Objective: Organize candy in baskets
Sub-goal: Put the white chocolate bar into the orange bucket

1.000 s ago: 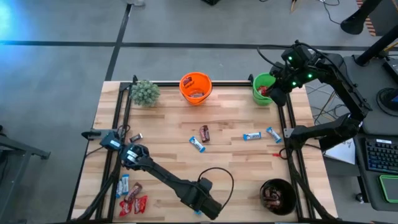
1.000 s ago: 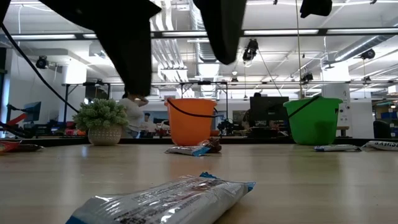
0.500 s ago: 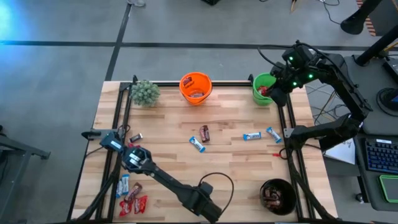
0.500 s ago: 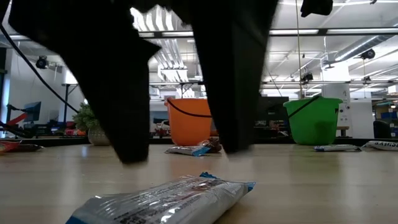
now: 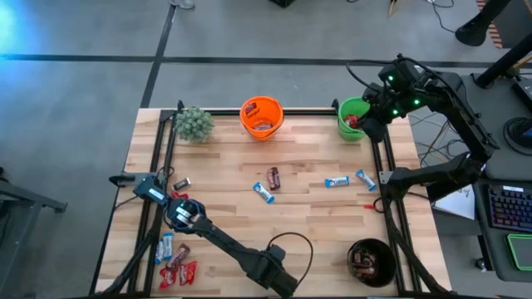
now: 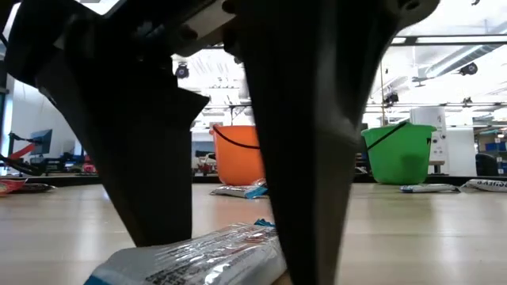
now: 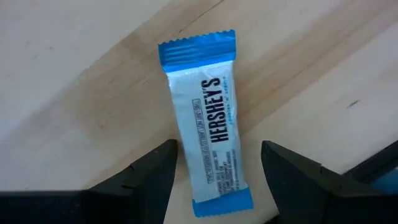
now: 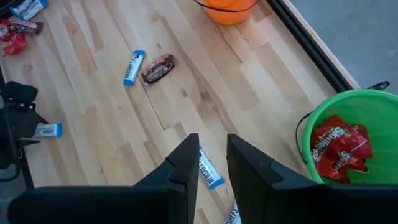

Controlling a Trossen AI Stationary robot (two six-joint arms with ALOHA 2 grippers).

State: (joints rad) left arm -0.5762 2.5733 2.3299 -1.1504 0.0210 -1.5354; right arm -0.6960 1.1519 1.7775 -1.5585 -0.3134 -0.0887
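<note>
A light blue-and-white candy bar [image 7: 208, 118] lies flat on the wooden table [image 5: 307, 216] at the near middle. My left gripper [image 7: 217, 149] points straight down over it. The gripper is open, with one finger on each long side of the bar, and I see no touch. In the low view the same bar [image 6: 190, 257] lies between the two big dark fingers. My right gripper [image 8: 211, 140] hangs high beside the green basket [image 5: 352, 118] at the far right, slightly open and empty. The orange basket [image 5: 261, 116] stands at the far middle, the black basket [image 5: 371, 262] at the near right.
Loose candy lies mid-table: a brown bar [image 5: 273, 177] and blue-and-white bars [image 5: 264, 193] [image 5: 337, 182] [image 5: 366, 179]. A small brown one [image 5: 180, 183] lies at the left. A pile of candy [image 5: 174, 266] sits at the near left corner. A fuzzy plant [image 5: 194, 124] stands far left.
My left gripper has come down, still open, a little toward the table's near edge. Its fingers now stand low on either side of the blue-and-white bar. The bar has not moved.
</note>
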